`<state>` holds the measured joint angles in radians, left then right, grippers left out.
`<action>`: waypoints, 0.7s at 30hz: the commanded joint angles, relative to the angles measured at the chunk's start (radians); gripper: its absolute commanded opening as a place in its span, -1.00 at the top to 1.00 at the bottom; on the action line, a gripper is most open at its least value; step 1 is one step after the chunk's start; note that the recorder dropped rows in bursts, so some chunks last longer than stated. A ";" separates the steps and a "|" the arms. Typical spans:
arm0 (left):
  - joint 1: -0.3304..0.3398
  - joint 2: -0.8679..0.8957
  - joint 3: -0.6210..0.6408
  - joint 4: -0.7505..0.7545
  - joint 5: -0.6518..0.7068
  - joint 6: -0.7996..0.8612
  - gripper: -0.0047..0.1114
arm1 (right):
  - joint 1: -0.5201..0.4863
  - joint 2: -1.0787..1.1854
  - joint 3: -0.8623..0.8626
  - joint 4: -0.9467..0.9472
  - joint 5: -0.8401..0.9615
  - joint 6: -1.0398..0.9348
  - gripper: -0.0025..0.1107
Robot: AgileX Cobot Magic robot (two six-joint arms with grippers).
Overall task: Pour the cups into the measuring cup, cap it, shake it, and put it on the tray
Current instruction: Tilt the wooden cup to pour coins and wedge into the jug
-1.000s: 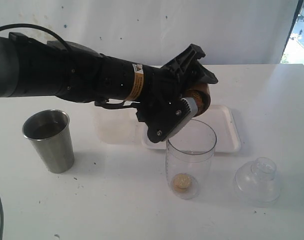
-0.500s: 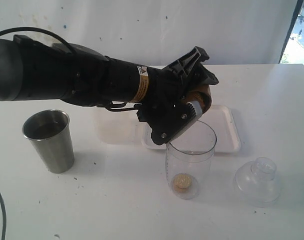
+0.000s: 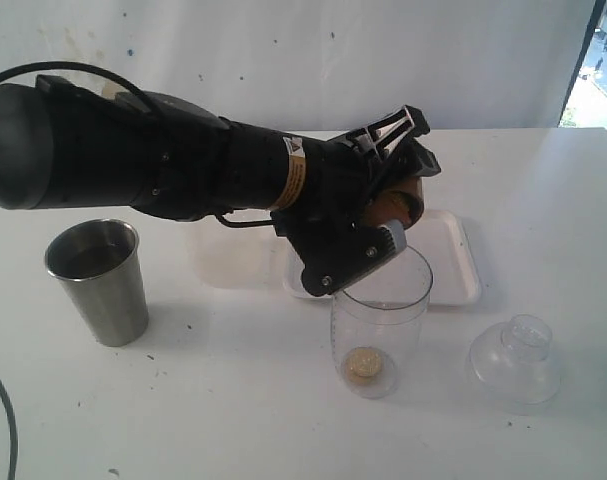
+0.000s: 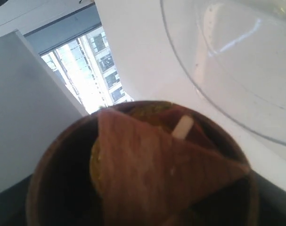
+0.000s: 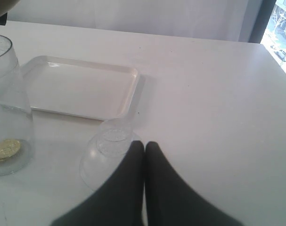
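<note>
My left gripper [image 3: 388, 205] is shut on the copper-brown cup [image 3: 395, 203], holding it tipped on its side just above the rim of the clear measuring cup [image 3: 380, 318]. Inside the brown cup [image 4: 143, 165] I see reddish slices and yellow bits near its mouth. A yellow piece lies at the measuring cup's bottom [image 5: 5, 149]. The steel tumbler [image 3: 98, 281] stands upright at the left. The white tray [image 3: 451, 258] lies behind the measuring cup. My right gripper [image 5: 144, 144] is shut with nothing in it, hovering well away from the clear domed cap [image 5: 107, 153].
A frosted plastic tub [image 3: 228, 255] sits behind the left arm, beside the tray. The clear cap [image 3: 515, 360] rests on the table right of the measuring cup. A window edge shows at the far right.
The left arm has rolled slightly, tipping the brown cup further over the measuring cup's mouth. Nothing else has moved.
</note>
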<state>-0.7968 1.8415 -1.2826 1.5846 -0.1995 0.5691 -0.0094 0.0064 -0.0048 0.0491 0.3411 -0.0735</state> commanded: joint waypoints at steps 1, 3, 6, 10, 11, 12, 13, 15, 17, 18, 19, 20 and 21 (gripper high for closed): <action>-0.007 -0.018 -0.004 0.001 0.010 0.013 0.92 | -0.002 -0.006 0.005 0.001 -0.005 -0.001 0.96; -0.012 -0.018 -0.004 0.001 0.013 0.013 0.92 | -0.002 -0.006 0.005 0.001 -0.005 -0.001 0.96; -0.014 -0.018 -0.004 0.001 0.015 0.013 0.92 | -0.002 -0.006 0.005 0.001 -0.005 -0.001 0.96; -0.014 -0.018 -0.004 0.001 0.026 0.013 0.92 | -0.002 -0.006 0.005 0.001 -0.005 -0.001 0.96; -0.014 -0.018 -0.004 0.001 0.019 0.013 0.92 | -0.002 -0.006 0.005 0.001 -0.005 -0.001 0.96; -0.014 -0.018 -0.004 0.001 0.008 0.013 0.92 | -0.002 -0.006 0.005 0.001 -0.005 -0.001 0.96; -0.014 -0.018 -0.004 0.001 0.000 0.010 0.92 | -0.002 -0.006 0.005 0.001 -0.005 -0.001 0.96; -0.014 -0.018 -0.004 0.001 -0.011 0.007 0.92 | -0.002 -0.006 0.005 0.001 -0.005 -0.001 0.96; -0.014 -0.018 -0.004 0.001 0.000 0.010 0.92 | -0.002 -0.006 0.005 0.001 -0.005 -0.001 0.96; -0.014 -0.018 -0.004 0.001 0.013 0.013 0.92 | -0.002 -0.006 0.005 0.001 -0.005 -0.001 0.96; -0.014 -0.018 -0.004 0.001 0.020 0.015 0.92 | -0.002 -0.006 0.005 0.001 -0.005 -0.001 0.96; -0.014 -0.018 -0.004 0.014 0.026 0.015 0.92 | -0.002 -0.006 0.005 0.001 -0.005 -0.001 0.96; -0.014 -0.018 -0.004 0.036 0.028 0.015 0.92 | -0.002 -0.006 0.005 0.001 -0.005 -0.001 0.96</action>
<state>-0.8065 1.8415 -1.2826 1.5901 -0.1893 0.5838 -0.0094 0.0064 -0.0048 0.0491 0.3411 -0.0735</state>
